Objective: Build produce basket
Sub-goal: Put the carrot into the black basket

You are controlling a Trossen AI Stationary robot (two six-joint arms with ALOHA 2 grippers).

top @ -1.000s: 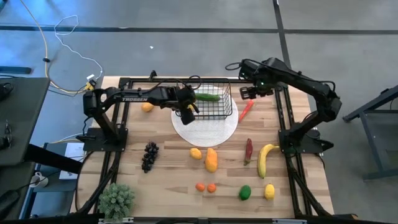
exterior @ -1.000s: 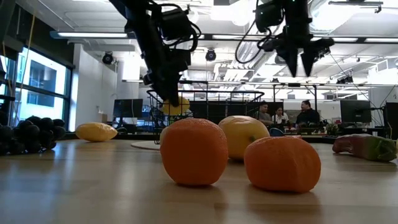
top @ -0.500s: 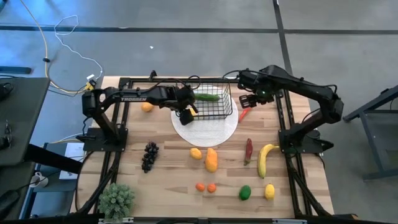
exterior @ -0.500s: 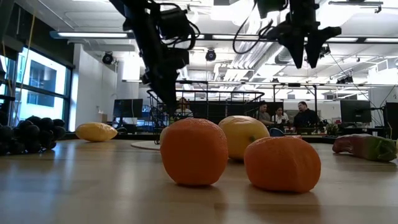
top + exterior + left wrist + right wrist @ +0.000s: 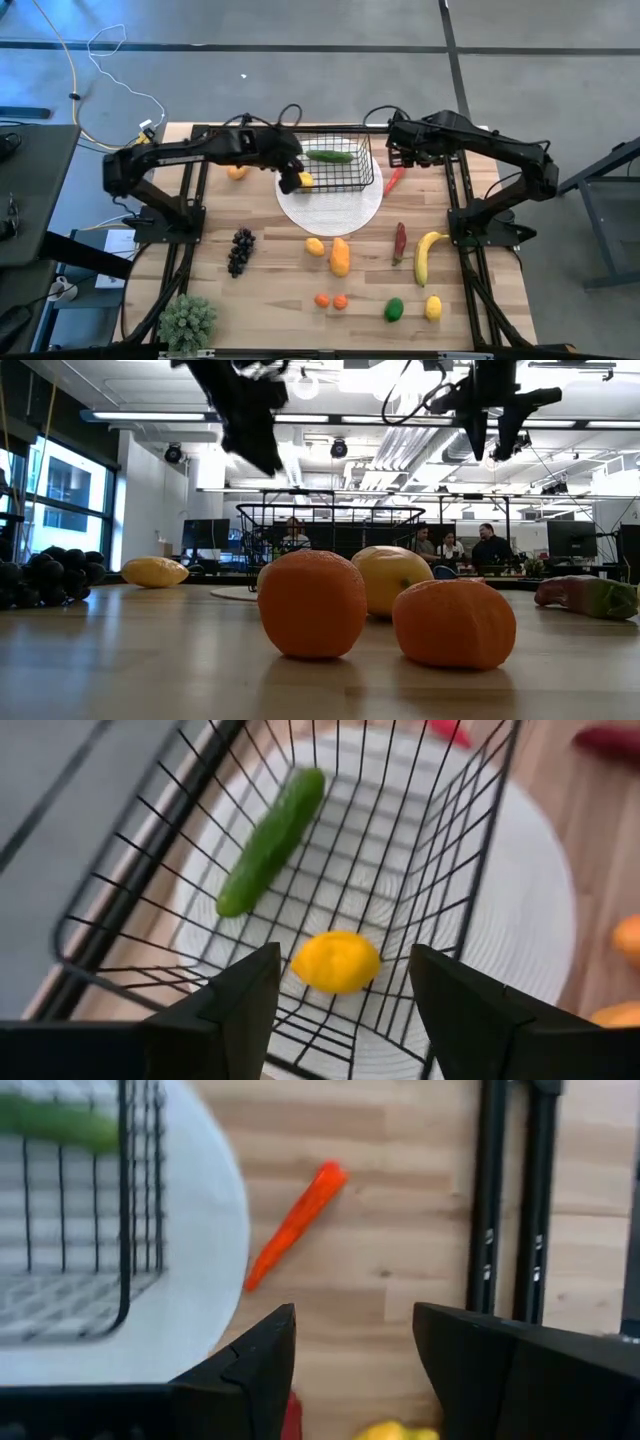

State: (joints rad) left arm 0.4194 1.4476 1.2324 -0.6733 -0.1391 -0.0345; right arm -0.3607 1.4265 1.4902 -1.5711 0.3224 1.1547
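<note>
- Hovering above the basket's left end, the left gripper was seen spread and empty.
- A lemon and cucumber were held inside the basket.
- The right gripper, fingers parted, was positioned over the red chilli.

A green cucumber and a yellow lemon lie apart inside the basket, which sits on a white plate.

Black mesh basket holds green cucumber, seemingly yellow lemon.
</note>
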